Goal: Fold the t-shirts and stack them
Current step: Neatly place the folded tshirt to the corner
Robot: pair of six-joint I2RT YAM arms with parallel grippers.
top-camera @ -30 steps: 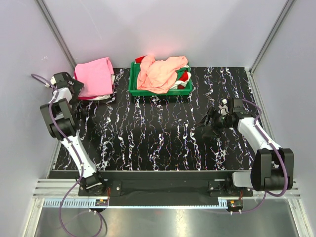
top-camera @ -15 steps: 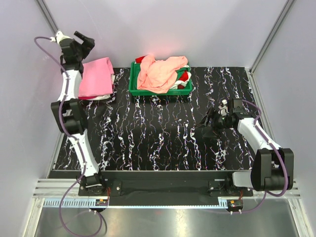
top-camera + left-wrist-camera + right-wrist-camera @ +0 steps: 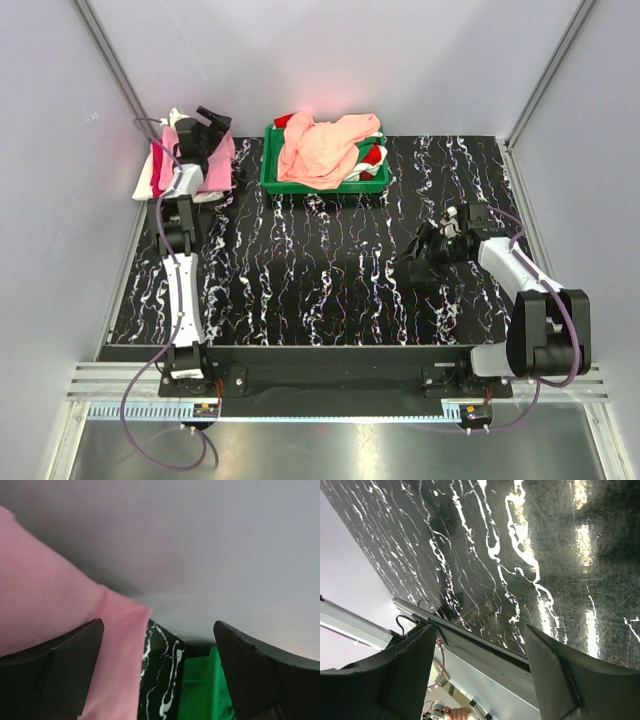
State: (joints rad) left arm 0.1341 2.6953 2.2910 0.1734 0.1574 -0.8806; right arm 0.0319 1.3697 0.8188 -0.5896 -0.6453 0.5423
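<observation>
A folded bubblegum pink t-shirt [image 3: 218,165] lies on a stack at the table's far left, with white cloth [image 3: 145,180] under it. It also shows in the left wrist view [image 3: 60,625]. My left gripper [image 3: 212,122] is open and empty, raised above the pink shirt. A peach-salmon t-shirt [image 3: 325,145] lies heaped in the green tray [image 3: 300,186], with crimson [image 3: 372,153] and white cloth beneath. My right gripper [image 3: 420,247] is open and empty, low over the table at the right.
The black marbled table [image 3: 310,270] spans the workspace. The green tray's corner also shows in the left wrist view [image 3: 200,690]. Grey walls close the back and sides. The table's front rail [image 3: 485,645] shows in the right wrist view.
My left arm has swung up from the table's left edge and moved right, over the pink shirt stack. My right gripper has barely moved.
</observation>
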